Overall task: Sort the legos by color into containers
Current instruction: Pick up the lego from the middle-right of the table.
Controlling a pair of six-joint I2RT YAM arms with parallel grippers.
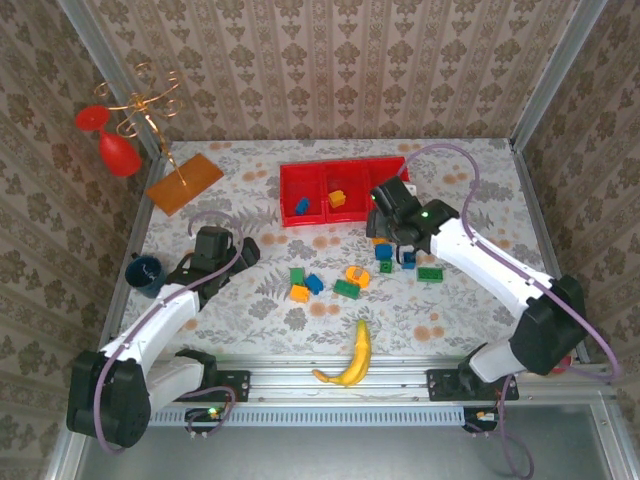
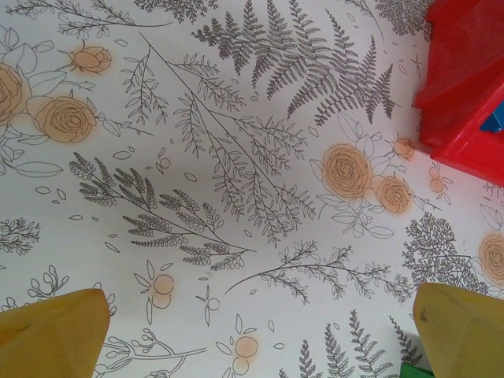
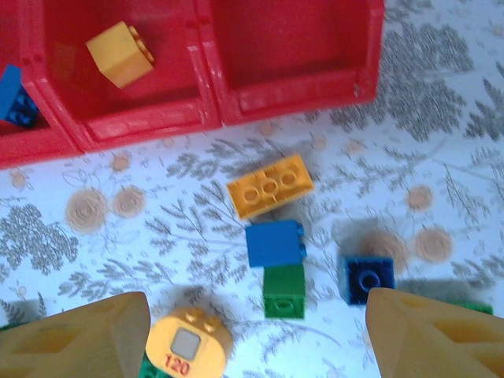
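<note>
- Left gripper [image 1: 238,250] hung low at centre-left, jaws wide open over the tablecloth [image 2: 236,157].
- Right gripper [image 1: 383,228] pointed down mid-frame, jaws open above loose bricks [image 3: 270,186].

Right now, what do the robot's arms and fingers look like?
Both the left arm and right arm have smooth white shells, chunky black joints and a looping purple cable. A tiny green light glows on the right one. The fingers are yellowish wedges.

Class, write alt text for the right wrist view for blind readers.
Open right gripper above a floral tabletop with an orange brick, blue brick, green brick and navy brick. Beyond, a red tray holds an orange cube and a blue piece in separate compartments.
</note>
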